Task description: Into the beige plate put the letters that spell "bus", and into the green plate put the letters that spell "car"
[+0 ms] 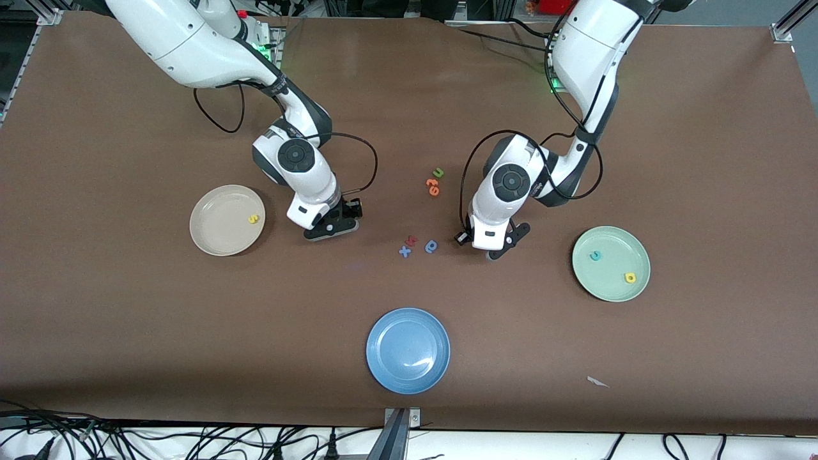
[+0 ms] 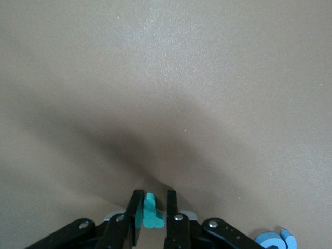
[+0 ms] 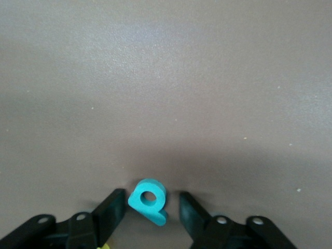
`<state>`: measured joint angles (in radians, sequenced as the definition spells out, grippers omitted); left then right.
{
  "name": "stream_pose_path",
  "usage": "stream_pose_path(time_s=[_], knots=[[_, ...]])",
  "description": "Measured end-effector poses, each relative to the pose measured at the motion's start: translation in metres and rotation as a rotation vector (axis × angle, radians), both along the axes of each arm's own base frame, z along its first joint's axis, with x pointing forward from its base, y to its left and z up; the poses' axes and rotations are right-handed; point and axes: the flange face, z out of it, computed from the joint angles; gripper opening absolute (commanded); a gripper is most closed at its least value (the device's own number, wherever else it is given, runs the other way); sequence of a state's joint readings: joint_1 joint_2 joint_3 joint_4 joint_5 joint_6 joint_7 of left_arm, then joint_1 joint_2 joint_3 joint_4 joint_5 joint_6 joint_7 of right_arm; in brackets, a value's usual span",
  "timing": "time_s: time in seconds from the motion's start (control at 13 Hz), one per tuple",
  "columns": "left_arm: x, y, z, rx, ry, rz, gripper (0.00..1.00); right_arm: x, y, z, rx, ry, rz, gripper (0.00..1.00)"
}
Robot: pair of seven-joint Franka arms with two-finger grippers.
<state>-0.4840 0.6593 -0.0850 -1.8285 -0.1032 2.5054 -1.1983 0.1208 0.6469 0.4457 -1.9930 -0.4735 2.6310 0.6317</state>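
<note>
Teal b (image 3: 149, 201) on brown table (image 1: 128, 319); cables (image 1: 192, 441) along edge.

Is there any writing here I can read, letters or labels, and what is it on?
"s": yellow s, in the beige plate.
"c": teal c, in the green plate.
"u": green u, on the table.
"x": blue x, on the table.
"b", turned: teal b, at the right gripper.
"r": teal r, at the left gripper.
Orange letters, others: too small. No labels.

beige plate (image 1: 211, 239): yellow s (image 1: 254, 219) | green plate (image 1: 613, 286): teal c (image 1: 595, 255), yellow a (image 1: 630, 277)
</note>
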Motion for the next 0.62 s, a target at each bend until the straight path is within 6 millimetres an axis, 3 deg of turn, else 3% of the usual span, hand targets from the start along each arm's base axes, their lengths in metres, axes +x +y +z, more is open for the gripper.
stream_pose_path(time_s=[0.31,0.62], knots=[[-0.0005,-0.0001,-0.0001,0.001,0.001,-0.001,0.00,0.0005,0.0003,0.0013,0.001,-0.003,0.000,0.06],[-0.0007,-0.0006,0.0003,0.012,-0.008,-0.021,0.00,0.0043,-0.0019,0.0088,-0.008,-0.017,0.003,0.00]])
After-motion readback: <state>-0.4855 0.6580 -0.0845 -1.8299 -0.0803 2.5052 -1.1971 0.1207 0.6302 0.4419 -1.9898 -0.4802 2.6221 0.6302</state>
